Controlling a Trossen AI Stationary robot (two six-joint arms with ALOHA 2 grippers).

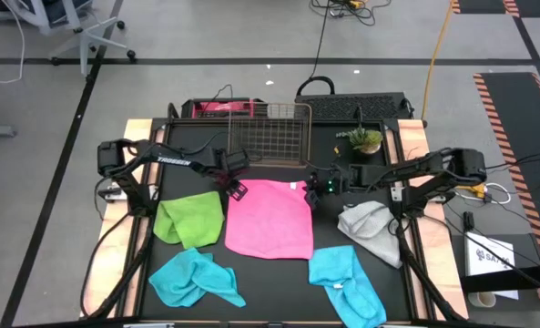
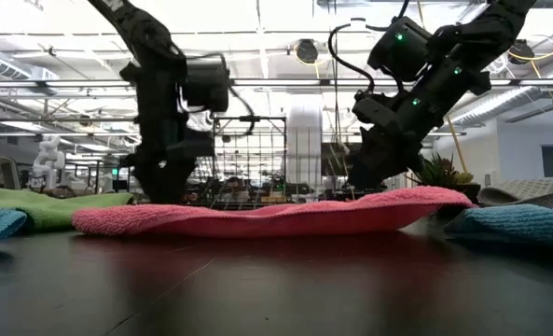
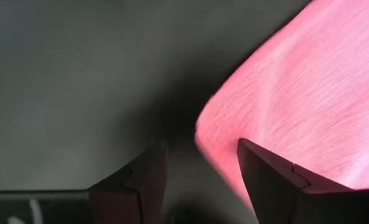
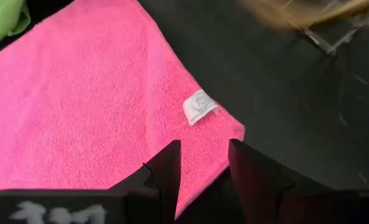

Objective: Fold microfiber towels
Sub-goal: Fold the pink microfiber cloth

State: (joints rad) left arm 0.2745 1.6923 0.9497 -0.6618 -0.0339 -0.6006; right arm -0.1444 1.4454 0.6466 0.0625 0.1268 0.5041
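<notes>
The pink towel (image 1: pixel 270 219) lies spread flat at the table's middle. My left gripper (image 1: pixel 237 189) points down over its far left corner (image 3: pixel 212 134), open, with one finger beside the corner over bare table and the other over the cloth. My right gripper (image 1: pixel 311 191) slants down over the far right corner, next to the white label (image 4: pixel 200 106), and is also open. A lime green towel (image 1: pixel 190 219), a light grey one (image 1: pixel 371 228) and two turquoise ones (image 1: pixel 195 278) (image 1: pixel 345 281) lie crumpled around it. My left gripper stands open astride the pink towel's far left corner edge (image 3: pixel 203 143), coming from above; I cannot tell whether a fingertip (image 3: pixel 265 168) touches the cloth. My right gripper hangs open over the far right corner's edge (image 4: pixel 218 134), slanting down from the table's right; I cannot tell whether it touches.
A copper wire basket (image 1: pixel 268 135) stands at the far edge behind the pink towel, with a small potted plant (image 1: pixel 365 139) to its right. The crumpled towels crowd both sides and the near edge. Bare dark tabletop (image 1: pixel 279 273) shows between the two turquoise towels.
</notes>
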